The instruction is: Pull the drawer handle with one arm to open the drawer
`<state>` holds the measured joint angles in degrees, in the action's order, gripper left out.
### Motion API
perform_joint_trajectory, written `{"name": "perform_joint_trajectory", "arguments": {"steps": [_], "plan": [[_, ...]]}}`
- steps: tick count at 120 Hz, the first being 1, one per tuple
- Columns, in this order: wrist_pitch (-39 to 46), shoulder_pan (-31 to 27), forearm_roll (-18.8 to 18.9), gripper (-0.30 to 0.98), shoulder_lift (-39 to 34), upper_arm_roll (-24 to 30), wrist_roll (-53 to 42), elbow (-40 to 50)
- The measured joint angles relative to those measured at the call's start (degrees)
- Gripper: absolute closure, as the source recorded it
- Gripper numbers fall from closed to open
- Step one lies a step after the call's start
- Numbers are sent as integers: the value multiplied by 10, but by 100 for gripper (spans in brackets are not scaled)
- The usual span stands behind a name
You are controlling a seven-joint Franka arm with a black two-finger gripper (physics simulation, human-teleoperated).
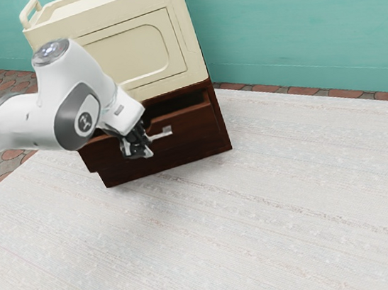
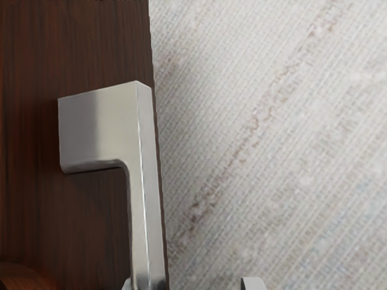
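Note:
In the exterior view my gripper [image 1: 140, 151] is at the front of the dark brown drawer [image 1: 194, 120], by the silver handle [image 1: 166, 131]. A dark gap behind the drawer front's top edge shows it standing partly open. The wrist view has the handle [image 2: 145, 199] running down in front of the drawer's wooden face [image 2: 36, 211]. Two fingertips of the gripper [image 2: 190, 284] stand wide apart there; the handle bar lies between them, close beside one, with free space toward the other. The rest of the bar is hidden.
A cream box [image 1: 128, 53] with handles sits on top of the brown cabinet [image 1: 221, 123]. Pale woven flooring [image 1: 281, 205] spreads out before it, and a teal wall [image 1: 293, 25] stands behind.

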<state>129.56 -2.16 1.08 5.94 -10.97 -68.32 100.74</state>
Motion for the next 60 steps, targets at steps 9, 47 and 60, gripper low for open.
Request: {"name": "perform_joint_trajectory", "arguments": {"steps": [9, 47, 60], "plan": [[0, 1, 0, 61, -16, 4, 1, 15], [2, 2, 1, 62, -60, 16, 5, 62], [2, 1, 2, 62, -71, 21, 6, 74]]}}
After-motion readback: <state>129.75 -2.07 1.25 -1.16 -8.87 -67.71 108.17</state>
